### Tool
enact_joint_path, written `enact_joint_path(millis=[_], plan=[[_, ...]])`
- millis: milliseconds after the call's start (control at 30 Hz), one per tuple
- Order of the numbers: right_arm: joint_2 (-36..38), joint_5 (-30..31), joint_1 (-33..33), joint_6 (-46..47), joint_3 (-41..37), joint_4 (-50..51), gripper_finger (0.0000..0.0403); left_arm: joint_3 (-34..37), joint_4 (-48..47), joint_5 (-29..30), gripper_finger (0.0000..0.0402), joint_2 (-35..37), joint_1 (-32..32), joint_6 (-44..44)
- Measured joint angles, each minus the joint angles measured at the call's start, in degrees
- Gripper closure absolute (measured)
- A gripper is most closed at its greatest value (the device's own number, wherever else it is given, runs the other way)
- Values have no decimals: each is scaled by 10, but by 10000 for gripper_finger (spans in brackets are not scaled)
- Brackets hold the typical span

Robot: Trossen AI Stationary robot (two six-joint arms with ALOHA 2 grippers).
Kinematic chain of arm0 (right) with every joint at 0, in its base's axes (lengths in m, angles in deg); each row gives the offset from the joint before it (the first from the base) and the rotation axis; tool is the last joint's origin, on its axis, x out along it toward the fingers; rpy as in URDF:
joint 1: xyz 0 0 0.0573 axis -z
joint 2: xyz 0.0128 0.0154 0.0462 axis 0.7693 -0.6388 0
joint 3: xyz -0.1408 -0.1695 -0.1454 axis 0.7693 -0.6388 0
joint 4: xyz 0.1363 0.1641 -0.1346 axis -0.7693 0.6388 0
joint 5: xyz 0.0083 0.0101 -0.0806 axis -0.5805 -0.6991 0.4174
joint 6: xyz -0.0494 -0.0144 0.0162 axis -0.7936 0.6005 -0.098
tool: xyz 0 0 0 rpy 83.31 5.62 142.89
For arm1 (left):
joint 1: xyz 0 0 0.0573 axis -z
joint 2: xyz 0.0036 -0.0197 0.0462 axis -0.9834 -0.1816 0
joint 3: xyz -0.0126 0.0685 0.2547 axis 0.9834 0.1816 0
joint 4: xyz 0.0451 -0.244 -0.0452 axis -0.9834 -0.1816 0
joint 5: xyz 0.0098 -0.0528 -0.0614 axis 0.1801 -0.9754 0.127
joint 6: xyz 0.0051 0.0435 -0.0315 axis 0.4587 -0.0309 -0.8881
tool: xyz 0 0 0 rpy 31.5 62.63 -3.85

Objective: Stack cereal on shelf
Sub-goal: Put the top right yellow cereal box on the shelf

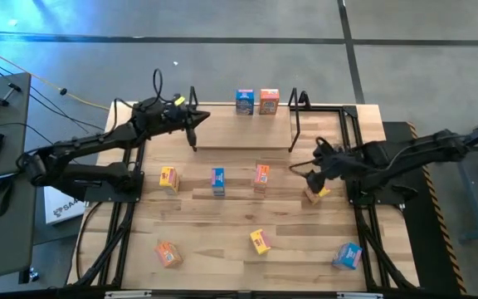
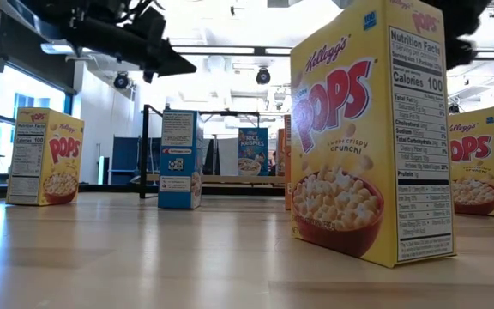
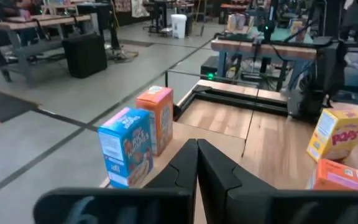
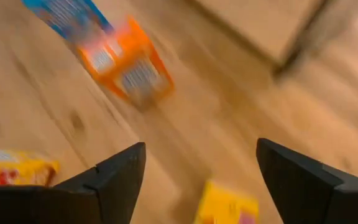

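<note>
**Cereal stock: two on shelf, seven on worktop**

Shelf [image 1: 243,137], wooden plank on black wire frame, set along the worktop's [image 1: 222,249] far edge; it carries a blue box [image 1: 244,101] and an orange box [image 1: 269,100], upright and side by side at its far edge, apparently the start of the stack.

Loose boxes, upright or tipped, scattered apart, presumably so each can be reached singly: a mid row of yellow [image 1: 169,178], blue [image 1: 218,180] and orange [image 1: 261,176]; a yellow box [image 1: 316,193] towards the right edge; near the front edge an orange one [image 1: 168,254] at left, a yellow one [image 1: 260,241] centrally, a blue one [image 1: 348,255] by the right corner.

Left gripper [image 3: 197,163]: fingers pressed together, holding nothing; poised at the shelf's left end, facing the two shelved boxes.

Right gripper [image 4: 201,180]: fingers spread wide, nothing between them; above the yellow box near the right edge, seemingly lining up to take it; that box reads as the next item for shelving.
</note>
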Motion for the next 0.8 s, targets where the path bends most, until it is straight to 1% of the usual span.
enact_joint_path(millis=[67,133,267,367,500,800], plan=[[-33,-23,-16,69,26,62,106,10,3,10,401,11,-3,3],[-61,-51,-27,120,36,102,106,20,1,23,401,19,-9,-1],[-101,-97,-36,178,35,127,106,29,3,25,401,20,-25,-14],[-115,-113,-31,191,27,130,106,33,3,25,401,20,-33,-13],[-115,-114,-16,192,27,131,106,38,-2,22,401,20,-37,-11],[-115,-136,10,172,27,129,107,38,-6,20,401,20,-38,-6]])
